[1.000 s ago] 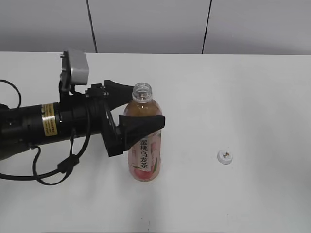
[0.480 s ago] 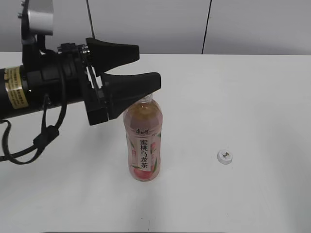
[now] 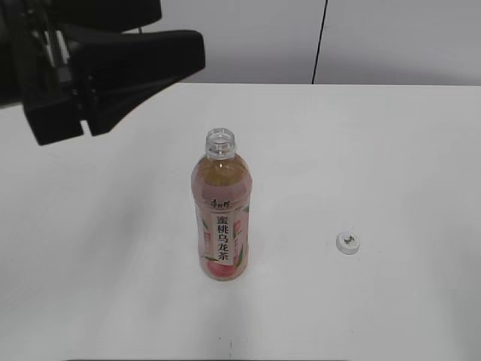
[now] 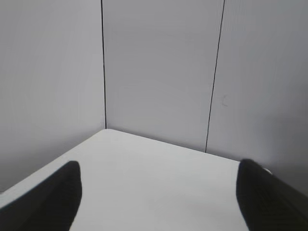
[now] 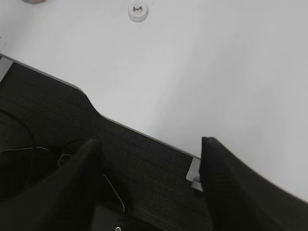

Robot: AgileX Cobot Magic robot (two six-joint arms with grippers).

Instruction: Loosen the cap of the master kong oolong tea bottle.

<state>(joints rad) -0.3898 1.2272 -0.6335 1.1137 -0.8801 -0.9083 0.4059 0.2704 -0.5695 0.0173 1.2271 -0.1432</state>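
1. I see the left gripper (image 3: pixel 120 68) high at the upper left, jaws apart and empty, clear of everything.
2. Bottle (image 3: pixel 221 218) stands upright mid-table, neck bare, so I judge the loosening done.
3. Cap (image 3: pixel 348 242) lies on the table (image 3: pixel 391 150), well right of the bottle.
4. Right gripper (image 5: pixel 149 159) hangs over the table edge, jaws apart, empty, likely parked after setting the cap down.

Master kong oolong tea bottle (image 3: pixel 222 218) upright on the table (image 3: pixel 391 150), near its middle. Cap (image 3: pixel 348 242) off the bottle, lying on the table to the bottle's right, well apart, about level with its lower half. Left gripper (image 3: pixel 161 34) up and left of the bottle, clear of it.
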